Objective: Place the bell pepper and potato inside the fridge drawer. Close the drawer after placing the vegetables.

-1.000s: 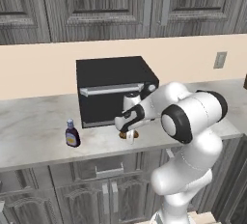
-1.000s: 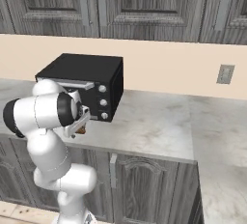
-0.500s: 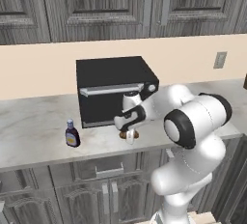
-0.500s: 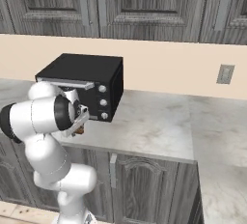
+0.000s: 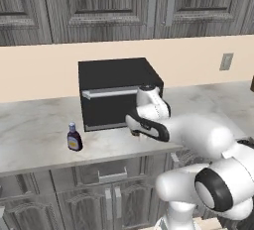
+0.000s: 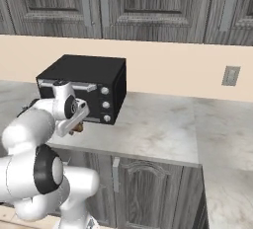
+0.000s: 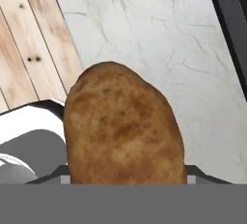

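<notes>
Claw (image 7: 125, 182) closed on one brown, rough-skinned oval potato (image 7: 124, 126), which we judged firm, fairly heavy, unlikely to slip, best gripped across its middle.

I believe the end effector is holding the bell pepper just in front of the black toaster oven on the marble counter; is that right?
Not quite: the end effector is holding the potato, not the bell pepper. The hand view shows a brown, speckled oval between the fingers. The rest stands: in the left base view it is held in the air just in front of the black toaster oven on the marble counter.
</notes>
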You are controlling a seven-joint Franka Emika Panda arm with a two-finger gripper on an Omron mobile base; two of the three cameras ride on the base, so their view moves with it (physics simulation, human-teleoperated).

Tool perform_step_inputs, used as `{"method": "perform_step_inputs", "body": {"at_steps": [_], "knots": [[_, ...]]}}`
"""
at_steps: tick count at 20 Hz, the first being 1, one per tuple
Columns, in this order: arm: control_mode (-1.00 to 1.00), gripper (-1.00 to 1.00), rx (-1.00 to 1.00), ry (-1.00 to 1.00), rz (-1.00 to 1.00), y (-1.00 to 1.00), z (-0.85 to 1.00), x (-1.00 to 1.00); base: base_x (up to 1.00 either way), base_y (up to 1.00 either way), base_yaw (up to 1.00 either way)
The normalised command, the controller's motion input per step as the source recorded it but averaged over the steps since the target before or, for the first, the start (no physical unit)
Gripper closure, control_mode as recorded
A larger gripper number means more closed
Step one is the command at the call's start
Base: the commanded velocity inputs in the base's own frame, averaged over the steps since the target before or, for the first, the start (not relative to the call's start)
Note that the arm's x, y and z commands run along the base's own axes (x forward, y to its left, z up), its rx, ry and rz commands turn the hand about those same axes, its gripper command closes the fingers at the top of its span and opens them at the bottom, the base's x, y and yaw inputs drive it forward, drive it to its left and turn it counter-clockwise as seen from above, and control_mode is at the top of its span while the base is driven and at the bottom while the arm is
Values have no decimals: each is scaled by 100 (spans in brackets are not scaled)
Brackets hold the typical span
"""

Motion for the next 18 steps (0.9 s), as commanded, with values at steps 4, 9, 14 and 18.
{"method": "perform_step_inputs", "body": {"at_steps": [4,9,14,18], "knots": [[-100,100,0,-14,-3,-34,73,-77,0,0,0],[-100,100,2,-14,-7,-32,61,-85,0,0,0],[-100,100,2,-16,-7,-16,59,-69,0,0,0],[-100,100,0,-14,-5,-8,51,-39,0,0,0]]}}
